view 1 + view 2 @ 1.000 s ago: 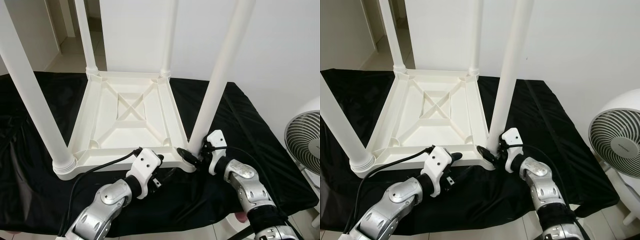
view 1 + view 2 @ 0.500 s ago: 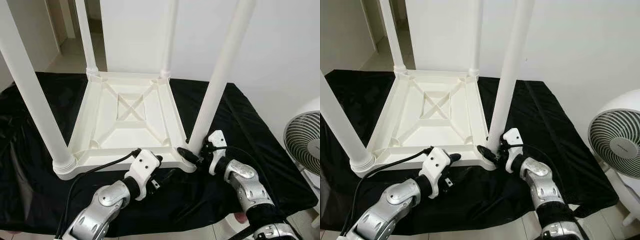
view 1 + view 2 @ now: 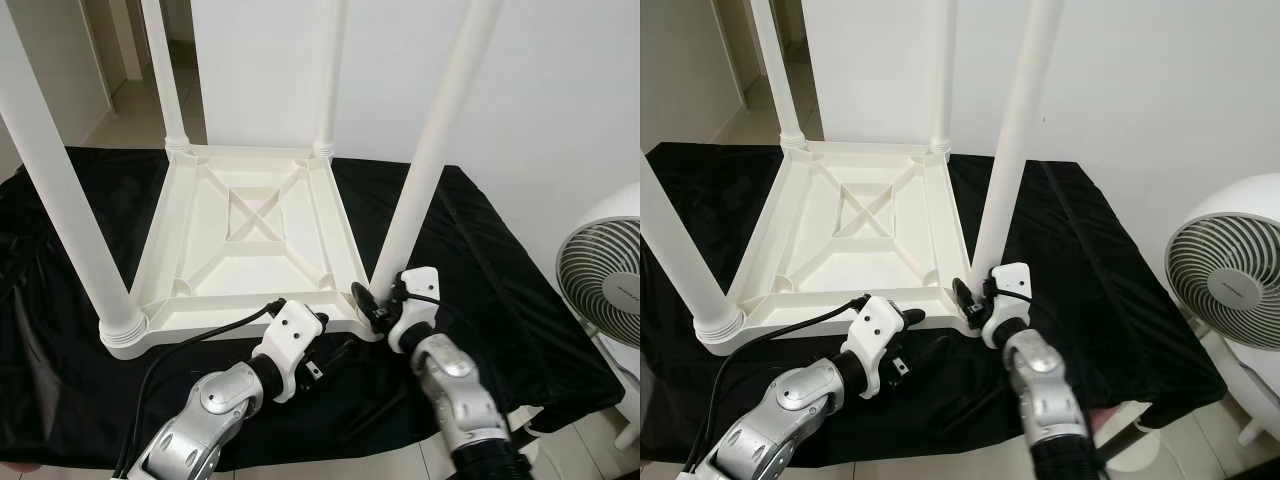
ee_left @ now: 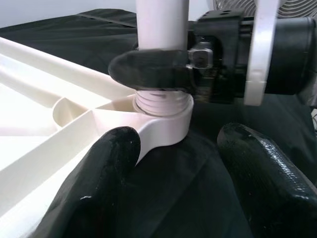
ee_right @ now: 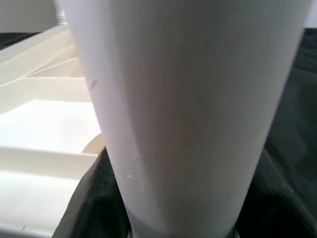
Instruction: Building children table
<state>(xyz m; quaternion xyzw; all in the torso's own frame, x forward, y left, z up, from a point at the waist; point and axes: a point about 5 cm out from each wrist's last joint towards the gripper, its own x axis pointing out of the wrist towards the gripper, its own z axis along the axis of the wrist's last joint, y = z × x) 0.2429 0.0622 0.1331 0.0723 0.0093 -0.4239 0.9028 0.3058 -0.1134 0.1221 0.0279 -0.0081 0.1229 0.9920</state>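
Observation:
A white children's table (image 3: 245, 235) lies upside down on a black cloth (image 3: 500, 260), with its legs pointing up. My right gripper (image 3: 378, 303) is shut on the base of the near right leg (image 3: 430, 160), just above its threaded socket (image 4: 161, 106). That leg (image 5: 188, 109) looms close in the right wrist view. My left gripper (image 4: 188, 183) is open, low over the cloth at the same corner. Its fingers (image 4: 106, 183) stand apart above the cloth, short of the corner's rim.
The near left leg (image 3: 60, 190) and two far legs (image 3: 165, 80) stand upright. A white floor fan (image 3: 605, 270) stands on the right past the cloth's edge. A white wall rises behind, with a doorway at the far left. A black cable (image 3: 200, 330) trails from my left wrist.
The camera has shifted slightly. My right forearm has swung inward to the left while its gripper stays on the leg's base. The left arm has hardly moved.

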